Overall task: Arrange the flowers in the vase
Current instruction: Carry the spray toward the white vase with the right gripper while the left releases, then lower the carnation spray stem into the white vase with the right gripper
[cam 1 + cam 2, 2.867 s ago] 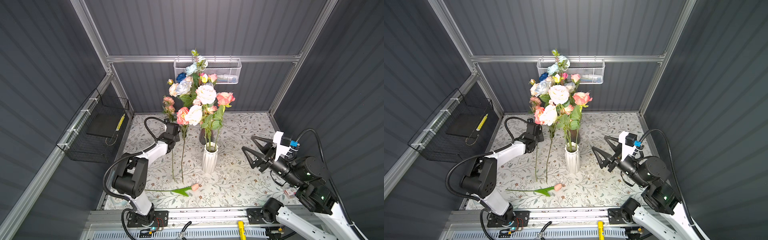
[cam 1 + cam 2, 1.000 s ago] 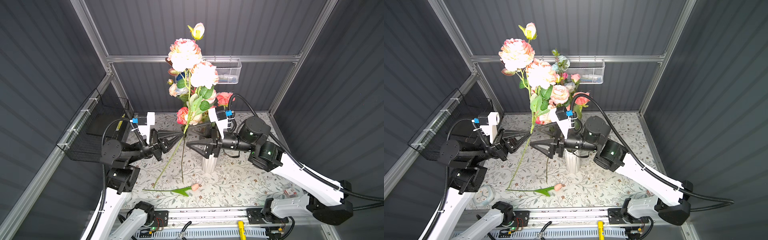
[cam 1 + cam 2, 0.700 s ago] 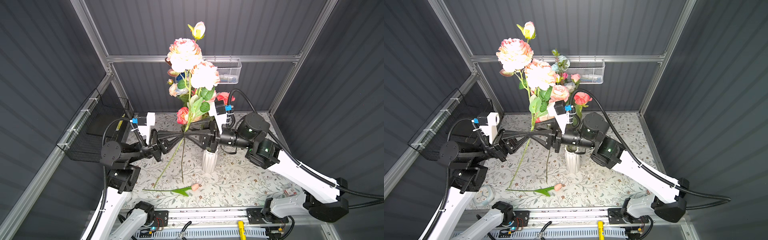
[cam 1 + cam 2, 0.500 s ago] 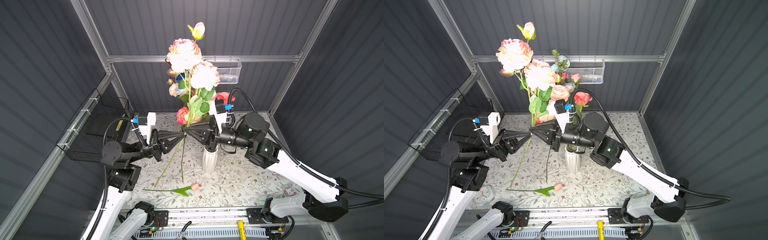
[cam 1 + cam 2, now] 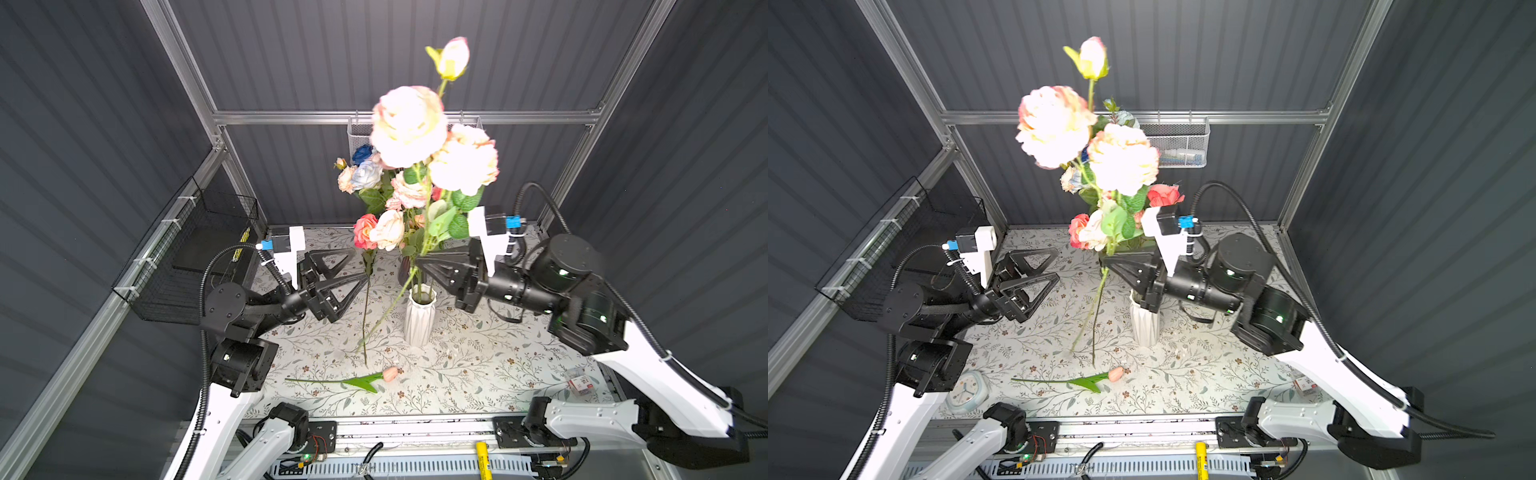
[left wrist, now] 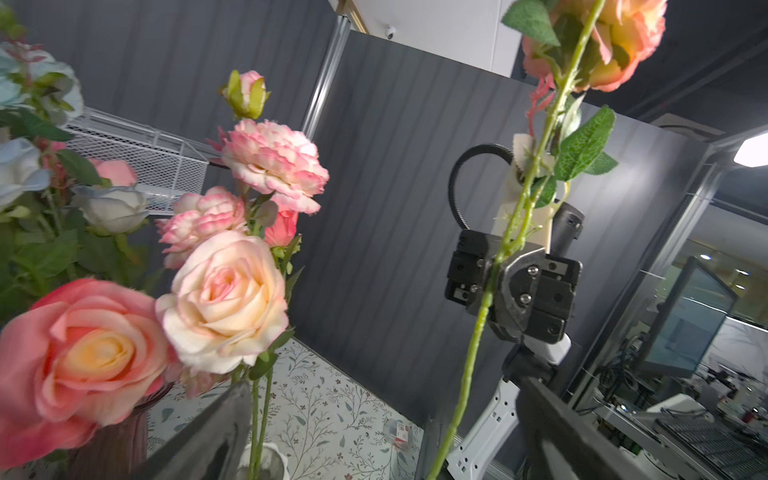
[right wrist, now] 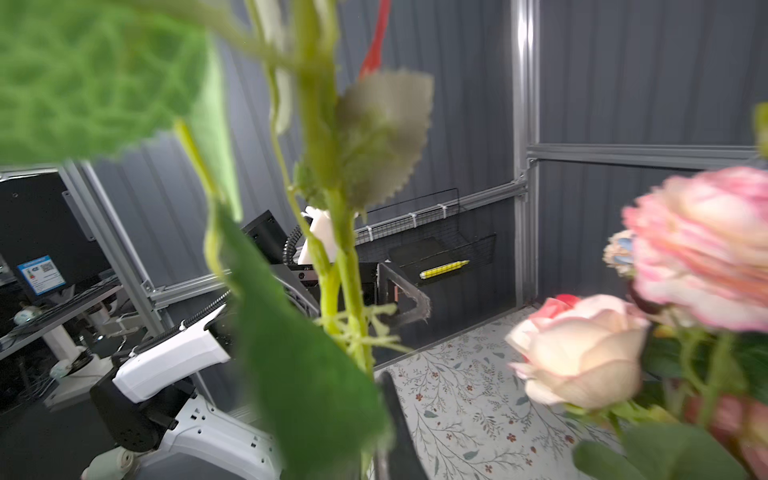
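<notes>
You're in a booth of dark grey ribbed panels (image 5: 685, 166) on an aluminium frame. The tabletop has a cream cloth (image 5: 478, 374) printed with leafy sprigs.

The biggest thing in shot is the tall peony spray (image 5: 409, 124), two fat cream-pink heads with a bud on top. Your right gripper (image 5: 417, 262) is clamped tight on its stem near the white ribbed vase (image 5: 419, 320). The stem's lower end hangs off to the left of the vase, outside it. Your left gripper (image 5: 359, 266) sits just left of that stem, jaws spread wide, gripping nothing.

The rest of the flowers (image 5: 378, 228) stand bunched behind. There's a dark glass vase (image 6: 120, 436) back there too, and honestly I can't tell which stems sit in which. One pink tulip (image 5: 388, 373) lies flat on the cloth out front.

A black wire basket (image 5: 187, 266) on the left wall holds a yellow pen (image 7: 444, 269), and a white mesh basket (image 5: 1179, 141) hangs on the back wall. A small clock (image 5: 965, 392) lies by your left arm's base.

The print on the red-and-white packet (image 5: 579, 382) and the blue QR label (image 7: 41, 274) is too small to read.
</notes>
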{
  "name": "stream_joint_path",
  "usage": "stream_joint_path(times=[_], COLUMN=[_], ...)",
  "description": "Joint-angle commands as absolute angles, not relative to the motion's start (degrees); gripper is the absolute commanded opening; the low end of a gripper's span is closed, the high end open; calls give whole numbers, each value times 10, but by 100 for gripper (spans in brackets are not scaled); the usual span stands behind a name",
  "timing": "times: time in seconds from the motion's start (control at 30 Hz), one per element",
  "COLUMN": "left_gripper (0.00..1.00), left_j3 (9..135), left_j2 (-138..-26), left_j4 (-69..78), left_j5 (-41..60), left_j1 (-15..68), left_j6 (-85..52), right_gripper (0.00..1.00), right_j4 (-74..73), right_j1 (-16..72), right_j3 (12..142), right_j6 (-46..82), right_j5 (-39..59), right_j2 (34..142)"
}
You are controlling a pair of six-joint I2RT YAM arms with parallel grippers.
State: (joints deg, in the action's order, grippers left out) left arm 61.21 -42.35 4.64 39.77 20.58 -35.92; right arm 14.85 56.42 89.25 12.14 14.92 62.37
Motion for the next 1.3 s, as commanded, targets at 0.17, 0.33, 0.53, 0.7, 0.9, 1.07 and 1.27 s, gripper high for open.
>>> stream_joint_path(times=[0.17, 0.33, 0.53, 0.7, 0.9, 1.07, 1.27], left_gripper=[100, 100, 100, 100, 100, 100, 100], left_j3=[607, 608, 609, 609, 604, 597, 598], left_j2=[-399, -407, -410, -414, -411, -406, -406], left_j4=[-72, -86, -90, -91, -99, -106, -106], left_j5=[299, 299, 298, 297, 291, 289, 287], left_j1=[206, 207, 207, 207, 207, 207, 207], left_j6=[-279, -273, -267, -264, -259, -258, -254], right_gripper=[0, 0, 0, 0, 0, 0, 0], right_j4=[366, 437, 485, 449, 390, 400, 470], right_j1=[517, 490, 466, 428, 397, 386, 386], right_j3=[1024, 1119, 1194, 1180, 1154, 1170, 1260], right_j6=[73, 65, 50, 44, 49, 56, 67], right_j5=[64, 65, 45, 72, 100, 110, 137], right_j2=[602, 637, 676, 692, 712, 732, 754])
